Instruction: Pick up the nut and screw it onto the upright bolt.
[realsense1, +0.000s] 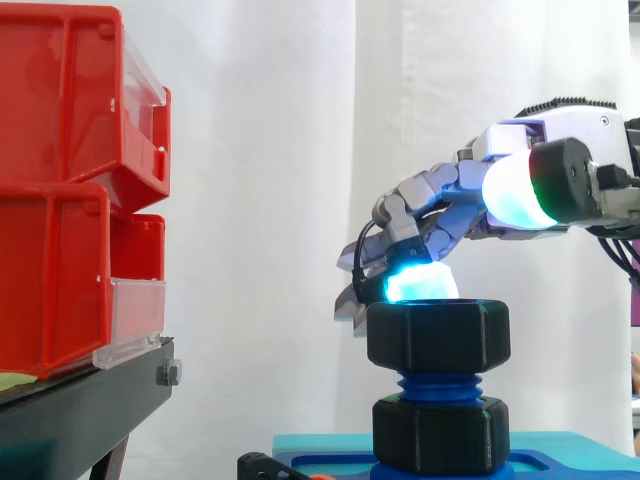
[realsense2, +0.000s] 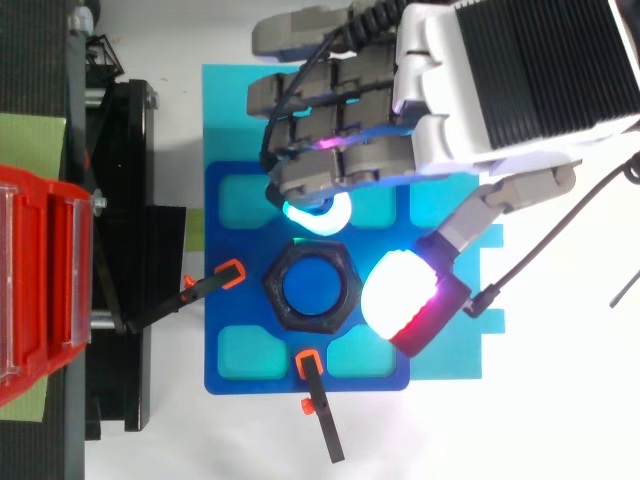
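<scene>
Reaching in from the right in the side view, the hand (realsense1: 505, 140) hangs over the black nut (realsense1: 438, 335). It meets the nut's top rim, but I cannot tell whether it grips the nut or merely rests on it. The nut sits at the top of the upright blue bolt (realsense1: 437, 385), with bare thread showing below it. Under that thread a second black nut (realsense1: 440, 432) sits against the blue plate (realsense1: 560, 465). Well apart on the left, red bins (realsense1: 60, 200) are stacked on a black stand (realsense1: 90, 400), in front of the white curtain (realsense1: 270, 150).

From above, the hand (realsense2: 440, 100) comes in from the far right and covers the far edge of the plate (realsense2: 230, 360). The six-sided nut (realsense2: 274, 288) lies level at the plate's middle, and the bolt's (realsense2: 312, 287) blue end shows in its hole. Two black clamps with orange tips hold the plate, one on the left (realsense2: 215, 280) and one on the near side (realsense2: 318, 400). A teal sheet (realsense2: 230, 110) lies under the plate on the white worktop (realsense2: 560, 400).
</scene>
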